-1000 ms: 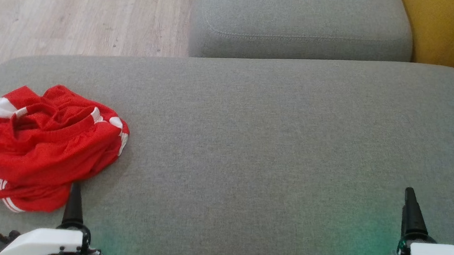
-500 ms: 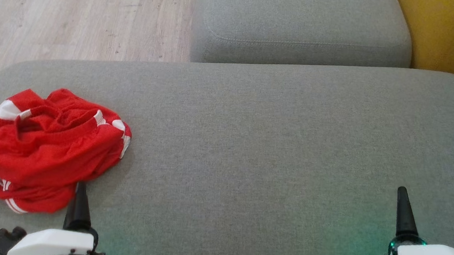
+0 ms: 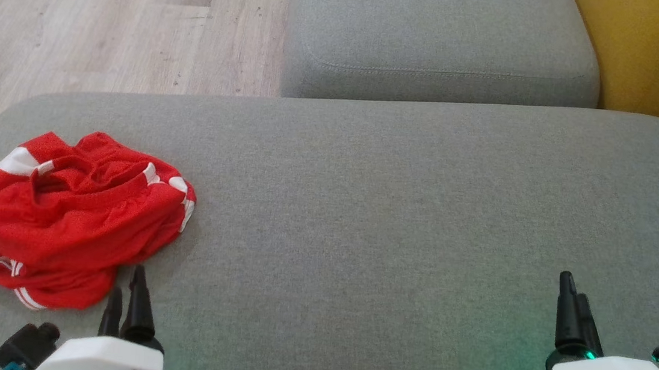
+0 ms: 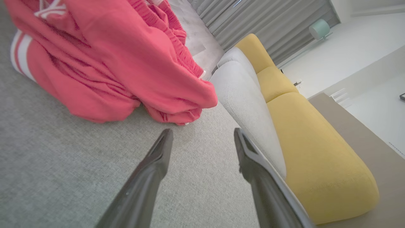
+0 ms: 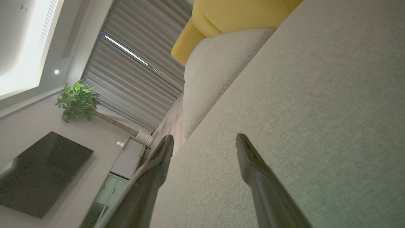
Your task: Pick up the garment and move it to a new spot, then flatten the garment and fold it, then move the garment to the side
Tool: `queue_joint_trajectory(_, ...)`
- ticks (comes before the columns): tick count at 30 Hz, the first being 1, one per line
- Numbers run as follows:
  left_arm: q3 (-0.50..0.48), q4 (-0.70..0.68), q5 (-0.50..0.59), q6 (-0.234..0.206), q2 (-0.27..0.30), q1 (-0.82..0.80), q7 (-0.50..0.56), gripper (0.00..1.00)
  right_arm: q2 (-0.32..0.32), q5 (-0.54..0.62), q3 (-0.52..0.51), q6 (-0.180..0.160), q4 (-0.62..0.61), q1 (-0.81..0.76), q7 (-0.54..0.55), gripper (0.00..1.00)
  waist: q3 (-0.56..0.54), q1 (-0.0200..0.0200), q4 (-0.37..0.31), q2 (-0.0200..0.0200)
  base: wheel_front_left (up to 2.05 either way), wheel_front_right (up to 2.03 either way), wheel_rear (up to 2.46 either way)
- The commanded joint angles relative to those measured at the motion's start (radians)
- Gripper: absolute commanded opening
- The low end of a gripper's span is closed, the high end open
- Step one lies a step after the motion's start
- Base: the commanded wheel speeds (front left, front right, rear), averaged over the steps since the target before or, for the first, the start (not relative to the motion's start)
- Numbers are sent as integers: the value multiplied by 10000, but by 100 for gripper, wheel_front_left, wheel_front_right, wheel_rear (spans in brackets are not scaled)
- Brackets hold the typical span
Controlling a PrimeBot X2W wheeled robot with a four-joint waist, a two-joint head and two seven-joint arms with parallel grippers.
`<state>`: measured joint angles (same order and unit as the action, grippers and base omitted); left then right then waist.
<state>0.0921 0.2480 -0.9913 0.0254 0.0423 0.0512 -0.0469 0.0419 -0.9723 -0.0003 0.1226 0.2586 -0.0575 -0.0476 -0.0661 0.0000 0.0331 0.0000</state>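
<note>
The garment (image 3: 69, 217) is a crumpled red piece with white stripes, lying in a heap at the left end of the grey cushion (image 3: 393, 215). In the left wrist view the garment (image 4: 104, 60) bulges just beyond the fingertips. My left gripper (image 3: 128, 283) stands open right at the heap's near edge, apart from the cloth, nothing between its fingers. Low at the right, my right gripper (image 3: 573, 296) is open over bare cushion, far from the garment. In the right wrist view the right gripper (image 5: 205, 140) holds nothing.
A second grey cushion (image 3: 440, 38) lies beyond the first, with a yellow cushion (image 3: 656, 53) at the far right. Wooden floor (image 3: 98, 17) lies past the cushion's left and far edges. A dark screen (image 5: 41, 174) and a plant (image 5: 77, 101) stand across the room.
The head camera has shifted, so the whole scene sits slightly lower and to the right. Both wrists have turned: each gripper now shows two fingers instead of one. The garment lies as before.
</note>
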Motion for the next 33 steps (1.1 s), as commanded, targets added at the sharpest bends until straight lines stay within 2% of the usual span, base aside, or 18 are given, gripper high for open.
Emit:
queue_joint_trajectory(1,-54,-457,418,-87,49,-295,-178,100,51,422,180,39,-410,162,-184,100,-18,0,21,0,0,0,0)
queue_joint_trajectory(15,428,-723,2592,-603,56,-258,-593,100,57,2654,360,48,-813,-30,-596,100,-110,0,231,0,0,0,0)
queue_joint_trajectory(33,947,-1070,4978,-969,64,-185,-1127,100,66,5127,653,59,-1323,-220,-1126,100,-200,0,423,0,0,0,0)
